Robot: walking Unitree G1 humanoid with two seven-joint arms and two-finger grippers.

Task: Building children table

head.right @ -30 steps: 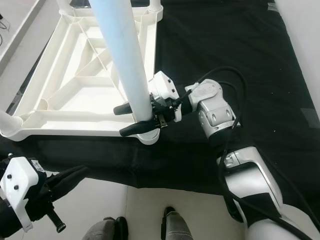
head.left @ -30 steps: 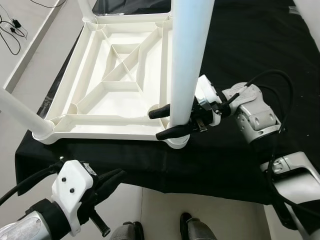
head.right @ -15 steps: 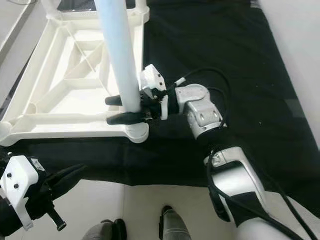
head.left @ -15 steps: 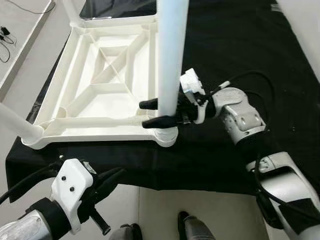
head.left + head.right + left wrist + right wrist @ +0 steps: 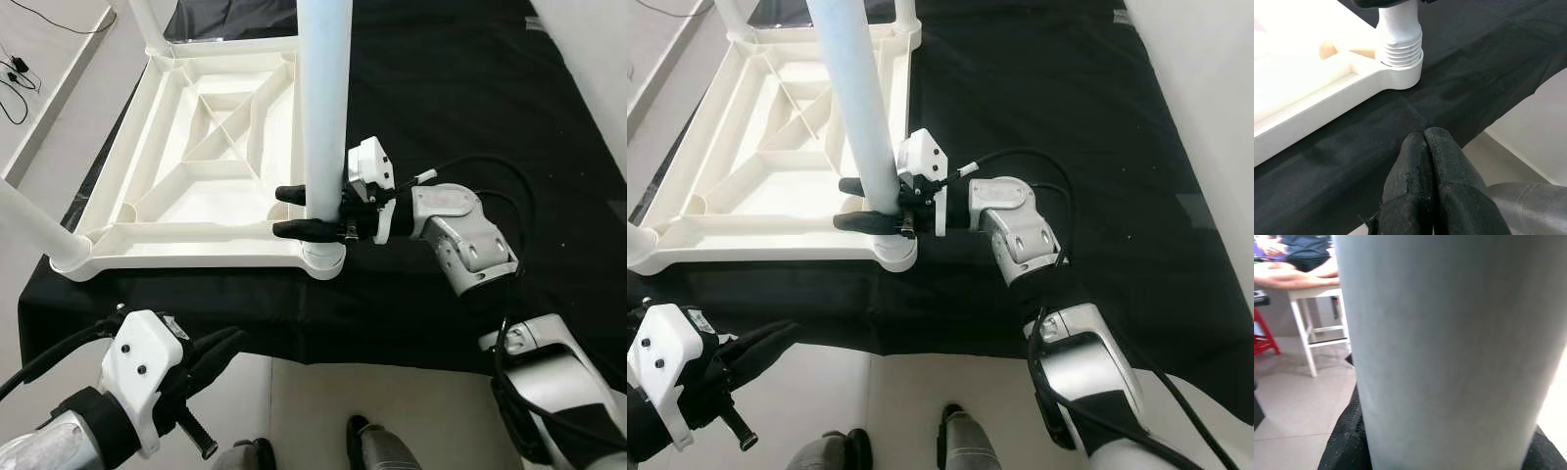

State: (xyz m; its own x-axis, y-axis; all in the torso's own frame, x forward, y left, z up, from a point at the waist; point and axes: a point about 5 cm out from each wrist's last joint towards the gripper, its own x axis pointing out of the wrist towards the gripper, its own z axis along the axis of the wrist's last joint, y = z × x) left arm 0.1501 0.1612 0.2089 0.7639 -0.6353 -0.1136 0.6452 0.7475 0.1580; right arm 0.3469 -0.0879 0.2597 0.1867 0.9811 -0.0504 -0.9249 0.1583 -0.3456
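Note:
The white plastic table top (image 5: 196,196) lies upside down on a black cloth. A pale leg (image 5: 323,98) stands upright in its near right corner socket (image 5: 1399,44), where its threaded base shows. My right gripper (image 5: 278,211) is shut on this leg just above the socket, one finger on each side. In the right wrist view the leg (image 5: 1449,352) is very close, between the black pads. Two more legs stand at the near left corner (image 5: 34,230) and the far left corner (image 5: 147,24). My left gripper (image 5: 211,357) is held shut above the cloth's front edge, holding nothing.
The black cloth (image 5: 470,98) stretches far to the right of the table top. Pale floor lies on the left with cables (image 5: 15,73). My feet (image 5: 367,441) stand below the cloth's edge. A white stool (image 5: 1317,323) stands in the background.
The table top and the cloth have shifted a little in the picture. My right gripper has stayed shut on the leg, and its fingers have turned from slanted to level. The left arm has not moved.

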